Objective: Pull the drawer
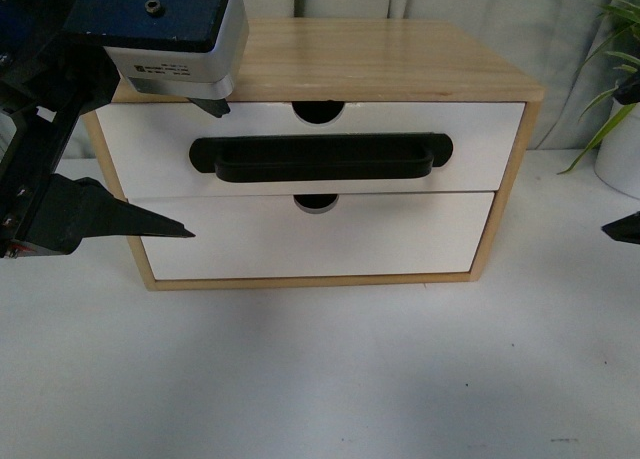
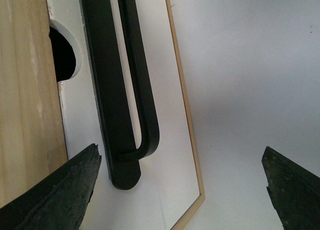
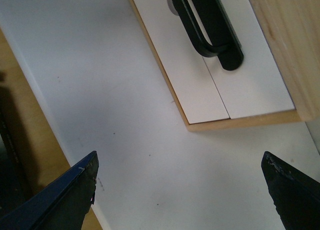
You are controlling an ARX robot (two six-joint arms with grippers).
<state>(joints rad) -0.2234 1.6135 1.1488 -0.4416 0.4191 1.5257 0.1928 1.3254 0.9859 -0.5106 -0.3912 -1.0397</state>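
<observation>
The drawer (image 1: 310, 149) is the upper one in a light wooden cabinet (image 1: 400, 64), with a white front, a long black bar handle (image 1: 320, 157) and a half-round notch (image 1: 318, 110) in its top edge. My left gripper (image 1: 200, 169) stands open just in front of the handle's left end, one finger above it and one below, touching nothing. From the left wrist, that handle end (image 2: 127, 165) lies between the fingers (image 2: 75, 190), close to one. My right gripper (image 3: 180, 190) is open over the bare table, off to the cabinet's right, with the handle's other end (image 3: 227, 57) well ahead.
The plain lower drawer (image 1: 320, 244) sits under the handled one. A potted plant (image 1: 622, 149) stands to the right of the cabinet. The white table (image 1: 330, 379) stretches in front. Curtains hang behind. A tan edge (image 3: 30, 140) borders the table in the right wrist view.
</observation>
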